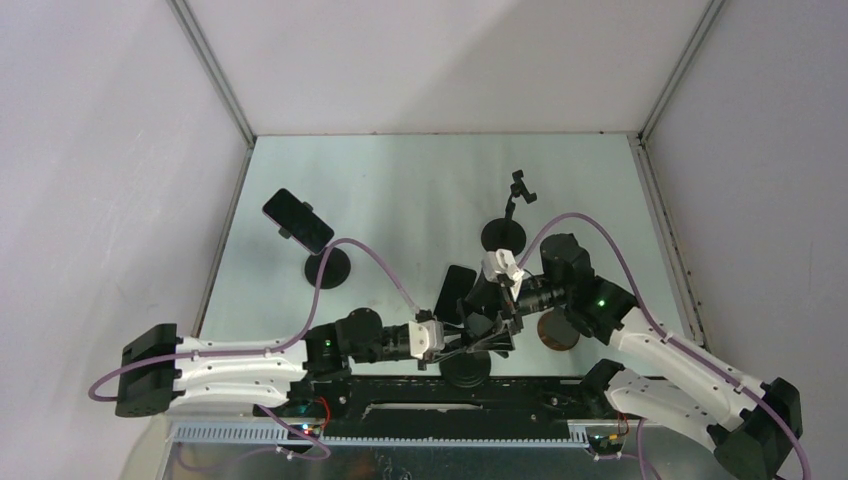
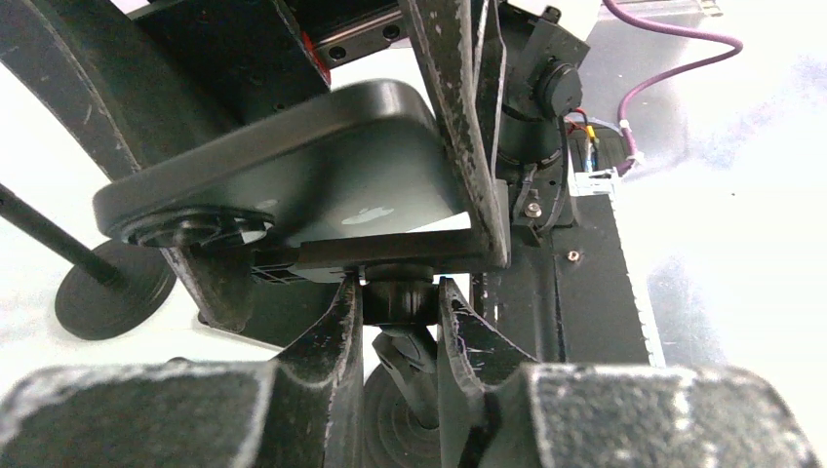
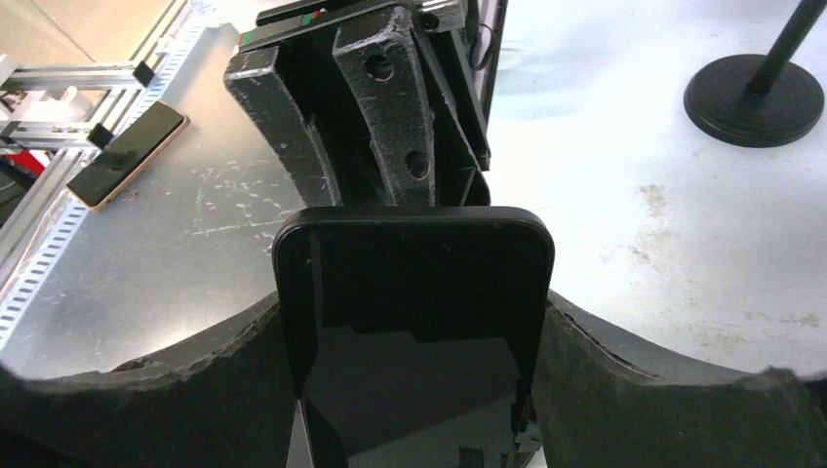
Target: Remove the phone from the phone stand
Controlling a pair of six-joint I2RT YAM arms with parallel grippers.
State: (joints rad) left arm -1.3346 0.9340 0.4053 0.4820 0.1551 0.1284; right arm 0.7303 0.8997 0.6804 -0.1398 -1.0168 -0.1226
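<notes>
A black phone (image 3: 414,244) sits screen-up in the clamp of a black phone stand (image 1: 468,368) at the table's near middle. My right gripper (image 3: 413,304) is shut on the phone, one finger pressed to each long edge. In the left wrist view the phone's dark back (image 2: 293,180) shows from below. My left gripper (image 2: 400,292) is shut on the stand's round joint (image 2: 398,304), just under the clamp. From above, the left gripper (image 1: 462,345) comes in from the left and the right gripper (image 1: 487,305) from the right.
A second stand (image 1: 328,268) holding a black phone (image 1: 297,220) stands at the back left. An empty stand (image 1: 504,236) is behind the grippers. A brown disc (image 1: 557,330) lies under the right arm. A gold-edged phone (image 3: 127,156) lies near the rail.
</notes>
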